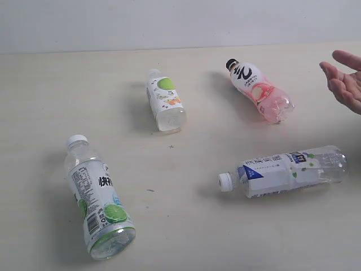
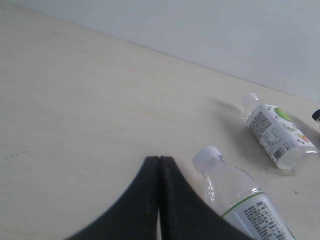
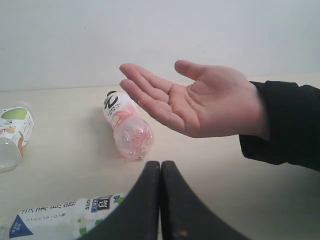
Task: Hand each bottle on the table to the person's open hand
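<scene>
Four bottles lie on the table (image 1: 51, 96). A large green-lime labelled bottle (image 1: 97, 197) is at the front left, also in the left wrist view (image 2: 240, 205). A smaller green-lime one (image 1: 165, 100) lies at the back middle (image 2: 277, 132). The pink black-capped bottle (image 1: 259, 90) lies back right (image 3: 126, 125). The blue-white labelled bottle (image 1: 285, 170) lies front right (image 3: 60, 220). The person's open hand (image 1: 344, 82) hovers palm up at the right edge (image 3: 200, 100). My left gripper (image 2: 160, 162) is shut and empty beside the large bottle's cap. My right gripper (image 3: 160, 167) is shut and empty, below the hand.
A pale wall (image 1: 180, 22) runs behind the table's far edge. A dark sleeve (image 3: 285, 122) covers the person's wrist. Neither arm shows in the exterior view.
</scene>
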Tool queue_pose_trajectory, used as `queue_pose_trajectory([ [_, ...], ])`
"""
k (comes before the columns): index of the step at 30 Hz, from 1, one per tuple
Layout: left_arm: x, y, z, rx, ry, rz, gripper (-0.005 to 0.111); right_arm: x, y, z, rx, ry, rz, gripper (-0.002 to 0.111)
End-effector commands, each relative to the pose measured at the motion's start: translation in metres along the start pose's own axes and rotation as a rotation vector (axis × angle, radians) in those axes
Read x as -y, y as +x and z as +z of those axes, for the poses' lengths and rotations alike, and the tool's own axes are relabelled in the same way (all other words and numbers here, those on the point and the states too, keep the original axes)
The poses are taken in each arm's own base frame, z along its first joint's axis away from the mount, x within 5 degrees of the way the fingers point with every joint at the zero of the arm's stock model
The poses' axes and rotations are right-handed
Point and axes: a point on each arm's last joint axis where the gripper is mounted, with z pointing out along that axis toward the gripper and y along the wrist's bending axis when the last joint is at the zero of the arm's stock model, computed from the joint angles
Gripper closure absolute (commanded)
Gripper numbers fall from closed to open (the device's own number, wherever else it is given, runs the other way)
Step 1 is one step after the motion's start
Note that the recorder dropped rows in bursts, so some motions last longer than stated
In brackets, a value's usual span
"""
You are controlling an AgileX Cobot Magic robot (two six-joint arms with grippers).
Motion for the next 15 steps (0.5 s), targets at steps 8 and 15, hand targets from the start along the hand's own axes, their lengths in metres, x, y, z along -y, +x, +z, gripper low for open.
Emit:
queue_pose_trajectory([
  [8,0.0,0.0,0.0,0.008,0.001,-0.005,0.107,0.0,0.001,0.0,0.008,0.004,0.001,0.108],
  [15,0.007,-0.02,-0.003,0.23,0.086,-0.082,0.107,0.0,0.001,0.0,0.008,0.004,0.001,0.108],
])
